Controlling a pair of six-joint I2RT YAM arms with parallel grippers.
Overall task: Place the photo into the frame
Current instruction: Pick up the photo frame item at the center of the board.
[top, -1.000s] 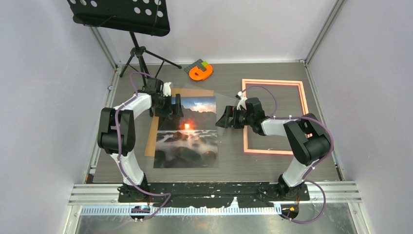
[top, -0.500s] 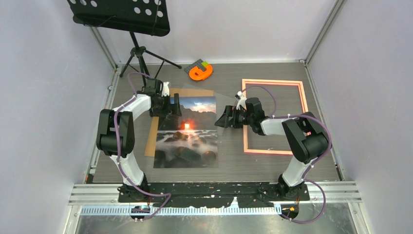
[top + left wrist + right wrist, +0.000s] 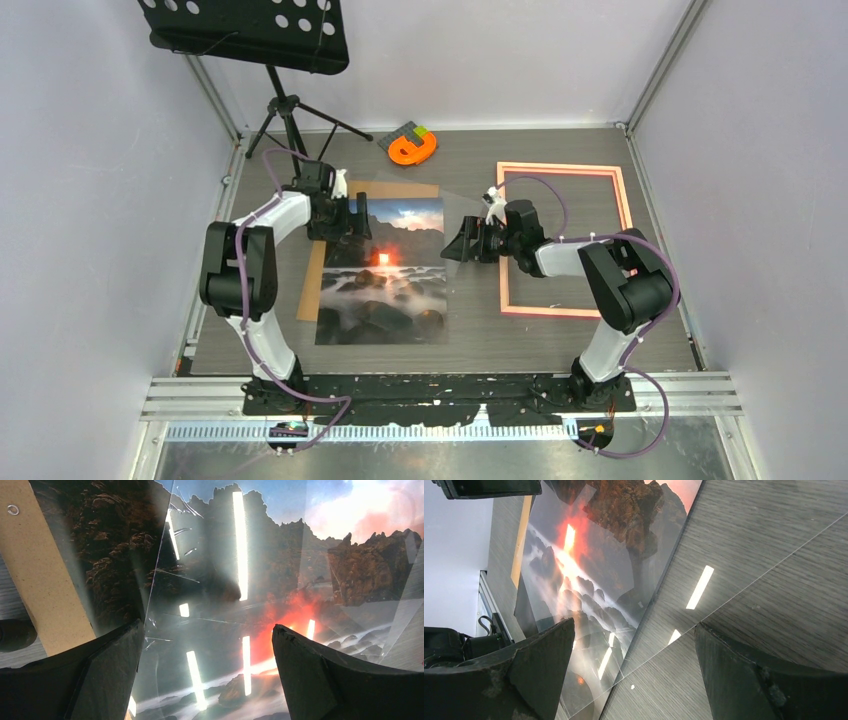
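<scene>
A large glossy print of a sunset seascape, the photo (image 3: 382,275), lies flat on the grey wood-grain table (image 3: 470,330), left of centre. It rests on a plain brown backing board (image 3: 312,290) that shows along its left side and top. The thin salmon-pink rectangular picture frame (image 3: 560,167) lies on the right half of the table, well apart from the photo and with nothing in it.

The left gripper (image 3: 355,225) sits over the photo's upper left part, its black fingers spread wide with nothing between them. From its wrist the dark rocks and orange glow of the photo (image 3: 280,555) fill the gap in the left gripper (image 3: 207,630), under a clear transparent sheet (image 3: 200,610) that throws back the ceiling lights. The brown board (image 3: 35,565) runs past the left finger.

The right gripper (image 3: 462,242) is just beside the photo's right edge, between photo and frame, its jaws also wide and holding nothing. Its wrist view shows the right gripper (image 3: 634,625) above the table, the photo (image 3: 589,555) and the clear sheet (image 3: 704,580). I cannot tell whether either gripper touches the sheet.
</scene>
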